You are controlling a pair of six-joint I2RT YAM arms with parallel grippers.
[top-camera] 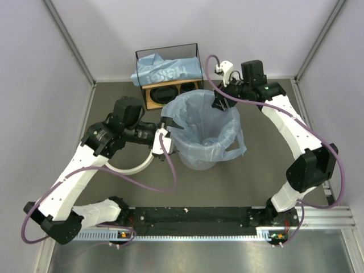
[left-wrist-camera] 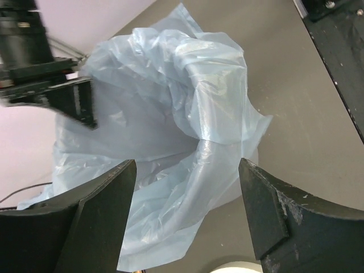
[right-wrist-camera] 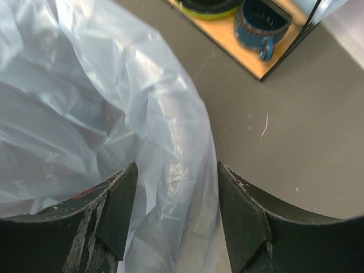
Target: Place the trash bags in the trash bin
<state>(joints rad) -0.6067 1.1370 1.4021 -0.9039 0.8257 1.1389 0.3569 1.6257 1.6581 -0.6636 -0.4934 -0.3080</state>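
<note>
While one trash bag (top-camera: 206,120) already sits inside the trash bin (top-camera: 192,161) at the middle of the table, its film draped loosely over the rim and spilling down the right side, a second trash bag (top-camera: 168,71) lies crumpled on top of the wire-framed shelf (top-camera: 149,98) behind. The left end effector (top-camera: 166,126) hovers at the bin's left edge with its jaws spread wide, the bag's folded edge in front of them but nothing pinched. The right end effector (top-camera: 220,104) is at the far-right rim, jaws also apart and straddling the film-covered edge; I see no grip there. A white ring (top-camera: 133,166) lies on the table under the left arm. The step in hand looks like handling this first bag in the bin. Next, one arm likely needs to close on the loose film at the rim and pull the bag up out of the bin.
</note>
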